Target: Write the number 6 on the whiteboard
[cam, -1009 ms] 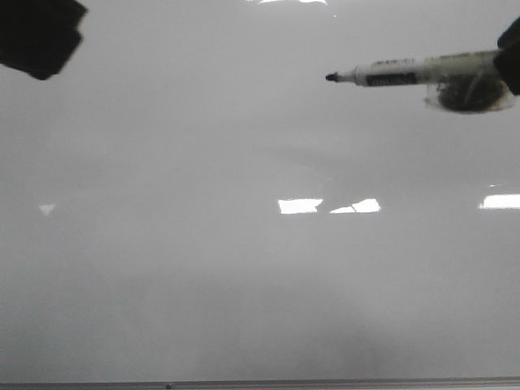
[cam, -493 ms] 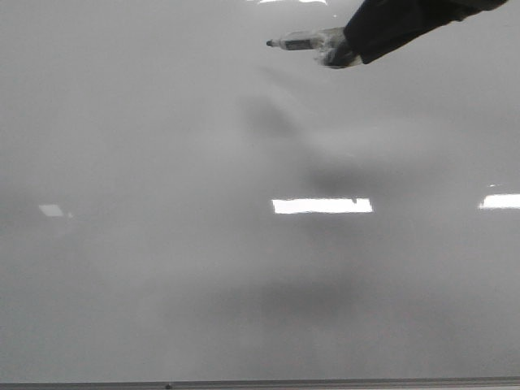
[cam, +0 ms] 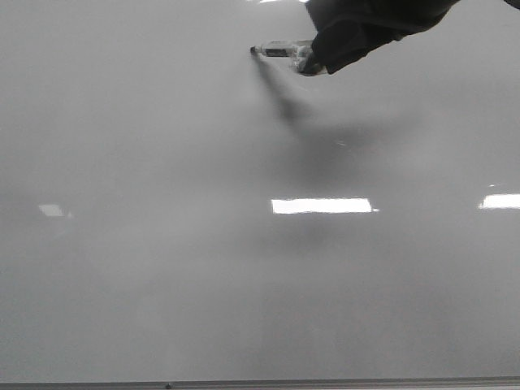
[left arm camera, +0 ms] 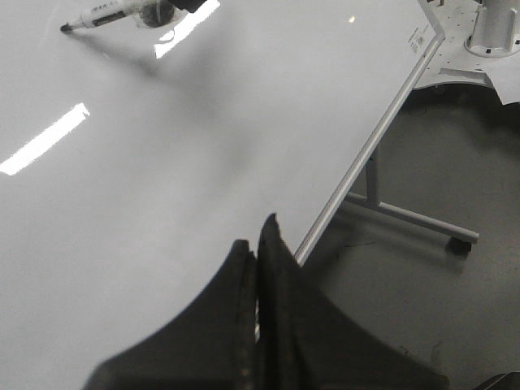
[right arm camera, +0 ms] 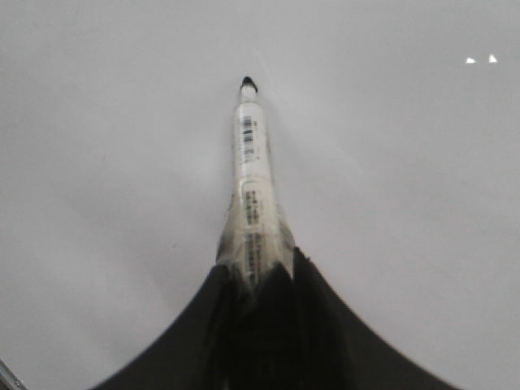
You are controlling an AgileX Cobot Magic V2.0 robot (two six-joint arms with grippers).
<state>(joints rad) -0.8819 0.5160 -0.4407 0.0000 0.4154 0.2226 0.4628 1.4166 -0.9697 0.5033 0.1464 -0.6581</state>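
The whiteboard [cam: 162, 268] is glossy, pale grey, and fills the front view; it also shows in the left wrist view [left arm camera: 203, 130] and the right wrist view [right arm camera: 106, 162]. No number 6 shows on it. My right gripper [cam: 321, 53] is shut on a white marker [cam: 280, 50] with a black tip, near the board's far middle. The tip [right arm camera: 247, 82] is at or just above the surface; its shadow meets it. The marker also shows in the left wrist view [left arm camera: 101, 14]. My left gripper [left arm camera: 257, 244] is shut and empty above the board's side edge, out of the front view.
Bright rectangular light reflections [cam: 321, 205] lie on the board. The board's thin grey frame runs along the near edge [cam: 325, 382] and the side edge [left arm camera: 366, 154]. Beyond the side edge are a metal stand leg [left arm camera: 410, 218], dark floor and an arm base [left arm camera: 491, 28].
My right gripper has swung the marker left and toward the board, so the tip now meets its shadow. The left gripper has left the front view's top left corner.
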